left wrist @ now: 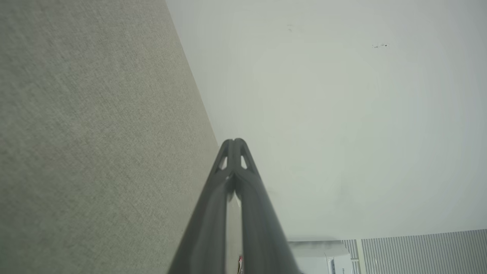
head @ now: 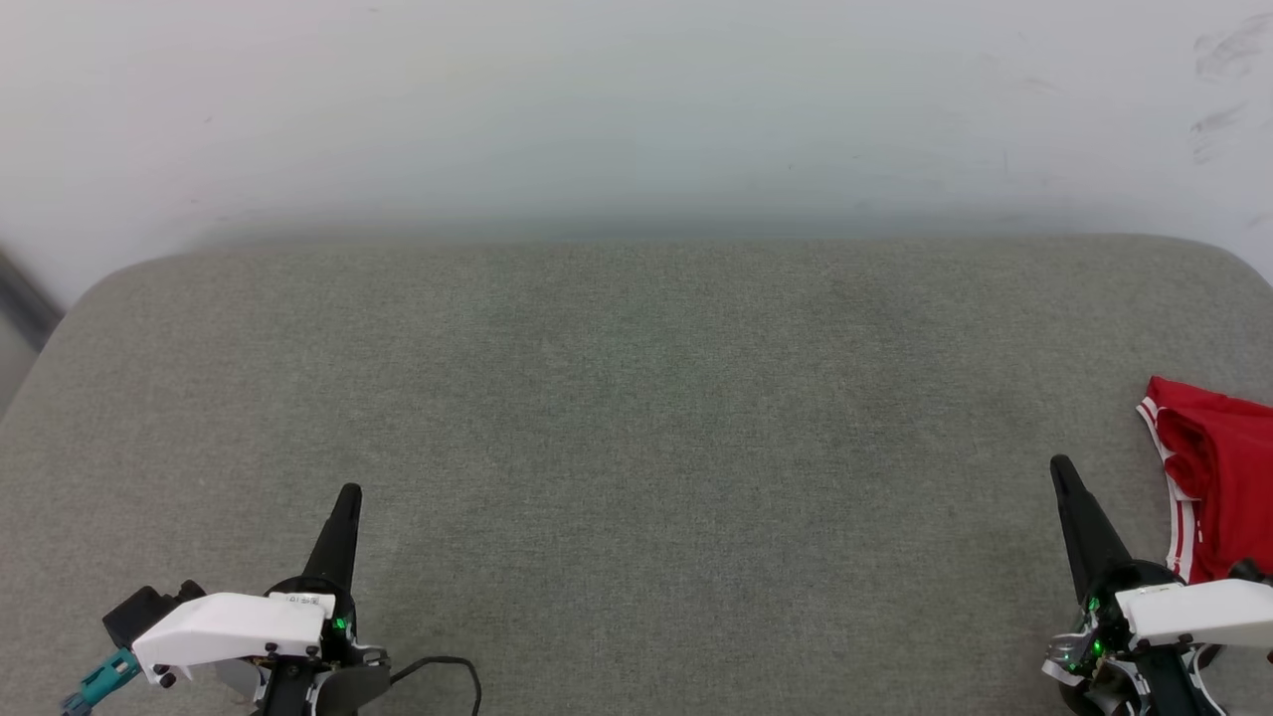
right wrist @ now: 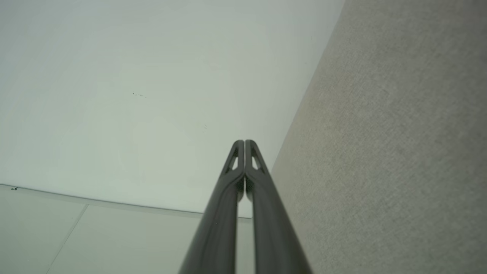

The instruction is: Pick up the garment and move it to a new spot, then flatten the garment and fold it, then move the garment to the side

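Lying bunched at the right side of the grey fabric worktop [head: 636, 418], the garment [head: 1218, 477] sits just beside the right gripper [head: 1062, 467]. Left gripper [head: 349, 494] and right gripper: both closed, holding nothing.

A plain indoor room, perhaps a lab: grey fabric-covered surface [head: 636, 398] set against a bare, scuffed white wall [head: 636, 99].

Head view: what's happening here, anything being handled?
Nothing is held right now. The left gripper and right gripper sit low over the grey fabric-covered surface, fingers shut and empty. The red jersey garment with red-white striped trim lies bunched at the right side of the surface, just right of the right gripper and cut off by the frame. Whether it's folded can't be told.
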### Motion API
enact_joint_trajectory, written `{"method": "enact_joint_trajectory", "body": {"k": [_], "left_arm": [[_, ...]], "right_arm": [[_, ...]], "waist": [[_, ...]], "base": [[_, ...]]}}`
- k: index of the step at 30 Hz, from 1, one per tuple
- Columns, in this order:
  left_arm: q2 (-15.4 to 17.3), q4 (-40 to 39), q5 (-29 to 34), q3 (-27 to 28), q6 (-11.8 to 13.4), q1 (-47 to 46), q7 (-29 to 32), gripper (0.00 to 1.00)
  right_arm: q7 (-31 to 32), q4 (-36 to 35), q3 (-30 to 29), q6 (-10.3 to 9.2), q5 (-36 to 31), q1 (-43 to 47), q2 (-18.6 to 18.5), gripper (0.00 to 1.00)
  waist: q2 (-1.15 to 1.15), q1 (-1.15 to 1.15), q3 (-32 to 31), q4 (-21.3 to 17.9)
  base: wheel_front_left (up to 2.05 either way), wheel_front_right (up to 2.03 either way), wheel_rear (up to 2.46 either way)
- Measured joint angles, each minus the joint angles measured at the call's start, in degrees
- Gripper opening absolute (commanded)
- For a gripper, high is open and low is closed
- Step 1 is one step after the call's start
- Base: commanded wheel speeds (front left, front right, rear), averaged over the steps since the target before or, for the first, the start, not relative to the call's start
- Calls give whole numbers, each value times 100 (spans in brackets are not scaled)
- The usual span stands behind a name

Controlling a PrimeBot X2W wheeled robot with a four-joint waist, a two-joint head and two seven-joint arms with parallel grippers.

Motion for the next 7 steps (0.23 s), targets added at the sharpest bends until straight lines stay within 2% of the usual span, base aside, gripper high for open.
{"method": "enact_joint_trajectory", "body": {"k": [7], "left_arm": [[-91, 34, -237, 100, -75, -33, 82, 0]], "right_arm": [[29, 79, -20, 0, 314, -64, 7, 0]], "waist": [[0, 0, 9, 8]], "base": [[0, 0, 0]]}}
